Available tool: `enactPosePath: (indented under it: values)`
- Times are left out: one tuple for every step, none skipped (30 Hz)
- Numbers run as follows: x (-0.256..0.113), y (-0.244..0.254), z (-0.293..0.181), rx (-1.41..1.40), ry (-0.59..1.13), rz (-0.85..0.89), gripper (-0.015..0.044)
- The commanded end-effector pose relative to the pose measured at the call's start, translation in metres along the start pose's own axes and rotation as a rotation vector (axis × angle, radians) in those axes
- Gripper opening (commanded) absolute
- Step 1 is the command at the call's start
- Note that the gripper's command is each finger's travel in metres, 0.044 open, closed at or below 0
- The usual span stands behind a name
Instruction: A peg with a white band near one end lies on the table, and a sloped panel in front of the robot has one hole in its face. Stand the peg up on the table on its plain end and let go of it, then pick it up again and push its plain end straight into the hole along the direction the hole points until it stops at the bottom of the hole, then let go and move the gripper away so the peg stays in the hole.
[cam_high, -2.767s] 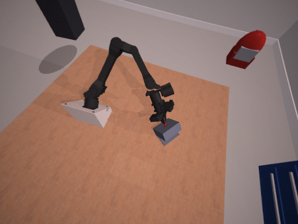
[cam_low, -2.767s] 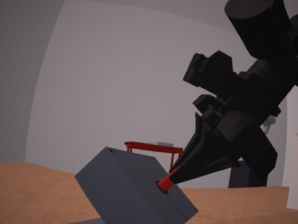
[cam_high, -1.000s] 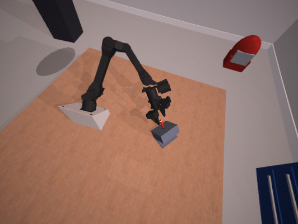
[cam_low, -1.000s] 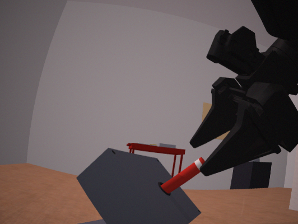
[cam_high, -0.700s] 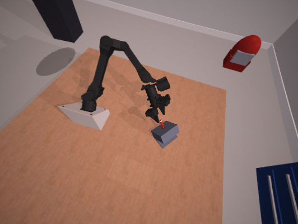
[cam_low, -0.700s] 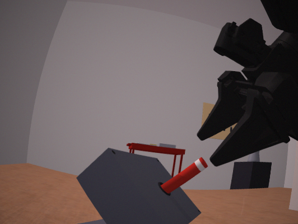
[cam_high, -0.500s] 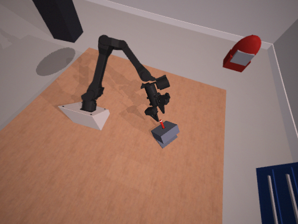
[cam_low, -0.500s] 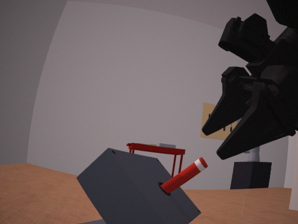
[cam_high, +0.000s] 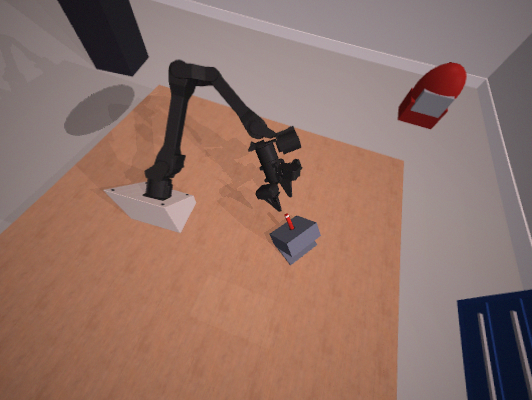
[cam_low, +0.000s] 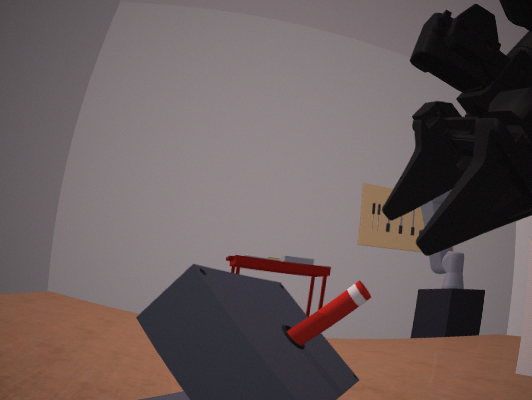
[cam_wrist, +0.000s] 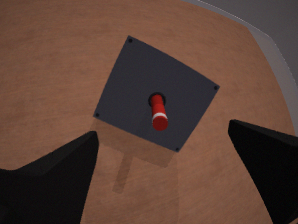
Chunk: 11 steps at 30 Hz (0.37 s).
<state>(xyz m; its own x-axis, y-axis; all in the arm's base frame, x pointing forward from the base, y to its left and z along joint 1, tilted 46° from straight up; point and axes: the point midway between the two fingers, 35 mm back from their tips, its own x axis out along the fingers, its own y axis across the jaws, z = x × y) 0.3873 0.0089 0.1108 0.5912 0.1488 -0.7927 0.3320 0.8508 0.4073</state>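
Observation:
The red peg (cam_high: 290, 223) (cam_low: 325, 317) (cam_wrist: 158, 108) stands in the hole of the dark grey sloped panel (cam_high: 303, 226) (cam_low: 250, 312) (cam_wrist: 130, 75). It sticks out about square to the face, with its white-banded end outward. Its plain end is inside the hole, hidden; how deep it sits cannot be seen. My gripper (cam_high: 285, 202) (cam_low: 407, 234) (cam_wrist: 166, 132) is open and empty. It is off the peg, back from its banded end, and touches neither peg nor panel. In the wrist view the fingers stand wide on either side of the peg.
The panel block sits on the wooden floor (cam_high: 240, 310) (cam_low: 60, 340) (cam_wrist: 45, 65). The arm's pale wedge-shaped base (cam_high: 175, 212) is to the left in the top view. A red table (cam_low: 280, 265) and a dark pedestal (cam_low: 445, 312) stand in the background.

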Motion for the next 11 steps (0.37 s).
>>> enactPosePath:
  values:
    - [-0.006, 0.000, 0.000, -0.003, 0.000, 0.002, 0.0440]
    - [-0.008, 0.000, 0.000, -0.003, 0.000, 0.002, 0.0440]
    - [-0.009, 0.000, 0.000, -0.003, -0.001, 0.002, 0.0440]
    - [-0.009, 0.000, 0.000, -0.003, -0.001, 0.002, 0.0440]
    - [-0.010, 0.000, 0.000, -0.003, -0.001, 0.002, 0.0440]
    - [-0.011, 0.000, 0.000, -0.002, -0.001, 0.002, 0.0440]
    - [-0.013, 0.000, 0.000, -0.002, -0.001, 0.002, 0.0440]
    - [-0.014, 0.000, 0.000, -0.002, -0.001, 0.002, 0.0440]
    - [-0.016, 0.000, 0.000, -0.002, -0.001, 0.002, 0.0440]
    - [-0.017, 0.000, 0.000, -0.002, -0.001, 0.002, 0.0440]
    - [-0.019, 0.000, 0.000, -0.002, -0.001, 0.002, 0.0440]
